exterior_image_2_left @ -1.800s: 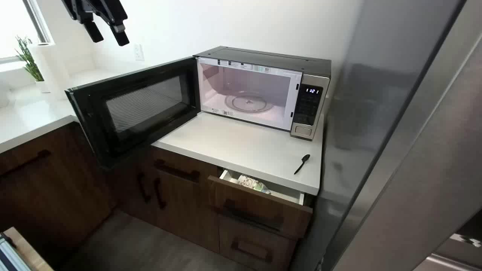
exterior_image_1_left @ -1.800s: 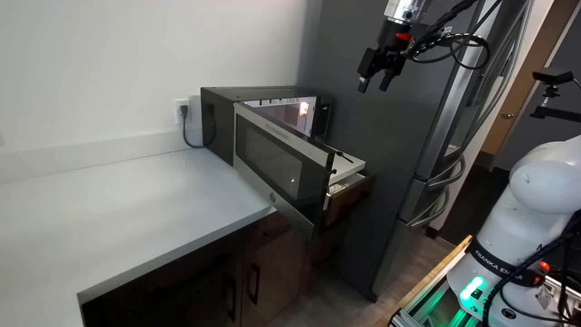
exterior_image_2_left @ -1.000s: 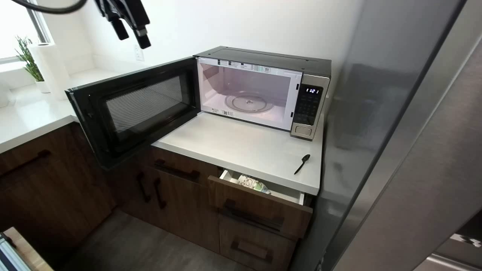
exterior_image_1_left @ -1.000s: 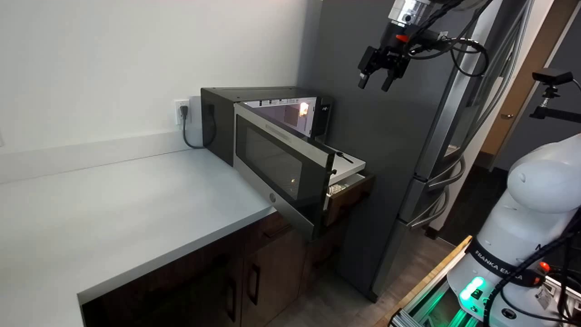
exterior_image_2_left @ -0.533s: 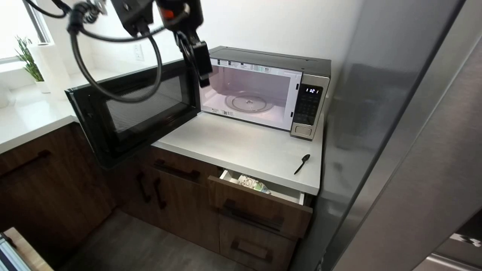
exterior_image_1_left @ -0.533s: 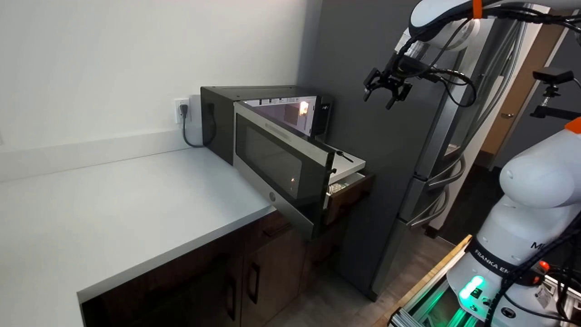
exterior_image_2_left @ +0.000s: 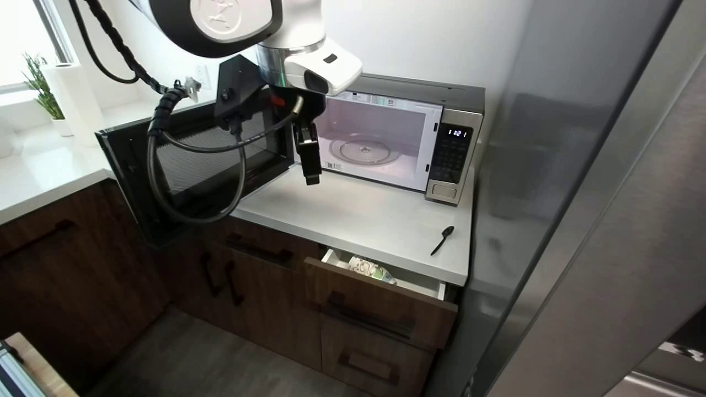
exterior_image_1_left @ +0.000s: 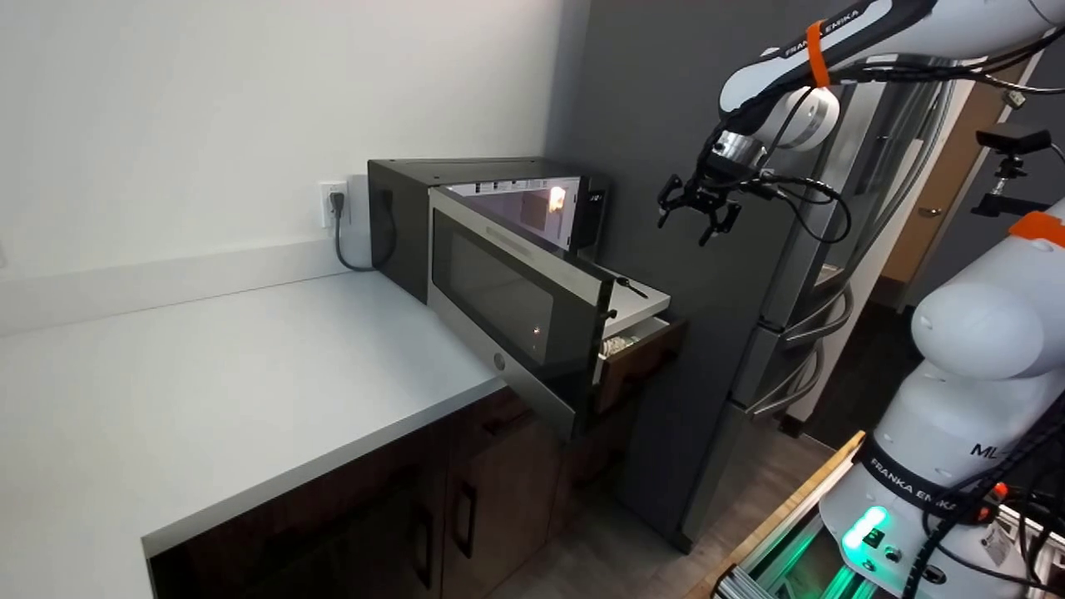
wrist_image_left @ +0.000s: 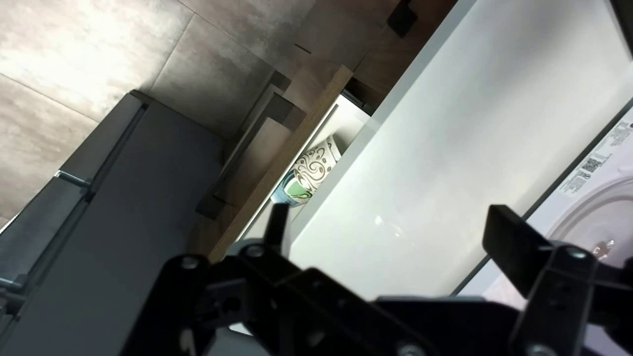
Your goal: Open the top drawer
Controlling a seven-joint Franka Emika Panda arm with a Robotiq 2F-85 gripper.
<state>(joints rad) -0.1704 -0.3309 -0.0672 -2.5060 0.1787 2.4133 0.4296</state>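
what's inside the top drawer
A cup-like item with swirls, partly green and blue, lies inside the top drawer. The countertop covers the drawer's rear, so anything farther back is hidden.

Next to the gray refrigerator point(exterior_image_1_left: 724, 308), a white countertop point(exterior_image_1_left: 274, 374) over dark wood-grain cabinets point(exterior_image_2_left: 270, 314); behind it, a plain white wall point(exterior_image_1_left: 233, 116); at its foot, a seamed floor point(wrist_image_left: 89, 59) splashed with light; past it, a brown door point(exterior_image_1_left: 919, 240); well apart, a bright window point(exterior_image_2_left: 19, 44).

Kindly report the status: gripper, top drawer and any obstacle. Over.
Gripper open, holding nothing. Top drawer partly open, cup inside. Microwave door open nearby, possible obstacle.
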